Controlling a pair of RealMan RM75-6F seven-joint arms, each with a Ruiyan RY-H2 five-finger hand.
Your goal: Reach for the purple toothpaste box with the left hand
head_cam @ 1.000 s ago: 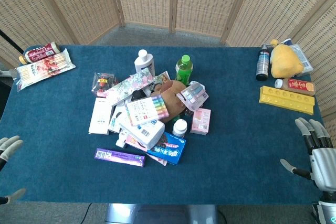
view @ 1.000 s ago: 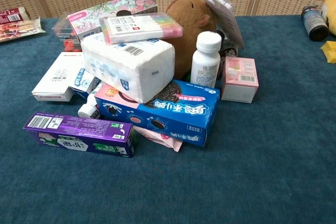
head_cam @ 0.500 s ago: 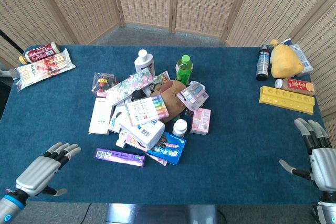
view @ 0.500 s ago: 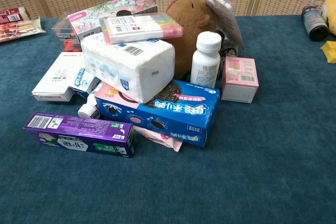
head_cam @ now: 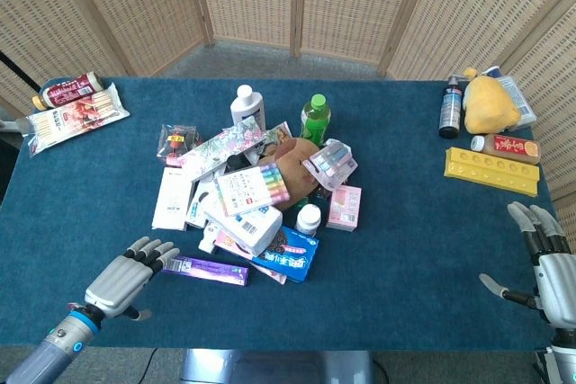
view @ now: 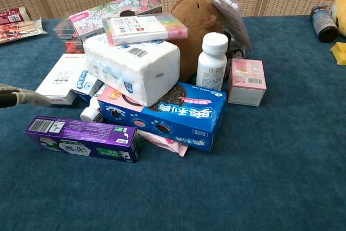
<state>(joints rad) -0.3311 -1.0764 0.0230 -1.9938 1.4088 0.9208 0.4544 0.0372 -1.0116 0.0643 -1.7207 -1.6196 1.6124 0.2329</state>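
The purple toothpaste box lies flat at the near edge of the pile, long side across; the chest view shows the box low at the left. My left hand hovers just left of the box's left end, fingers spread and empty, fingertips almost at the box. In the chest view only a fingertip of the left hand enters from the left edge, above the box. My right hand stays at the table's right near corner, fingers apart, holding nothing.
A pile sits behind the box: blue cookie box, white tissue pack, pill bottle, pink box, brown plush, green bottle. A yellow tray and a yellow plush lie far right, snack packs far left.
My left hand has travelled from the table's left near edge rightward and inward, arriving beside the toothpaste box's left end. The right hand and the objects have stayed put.
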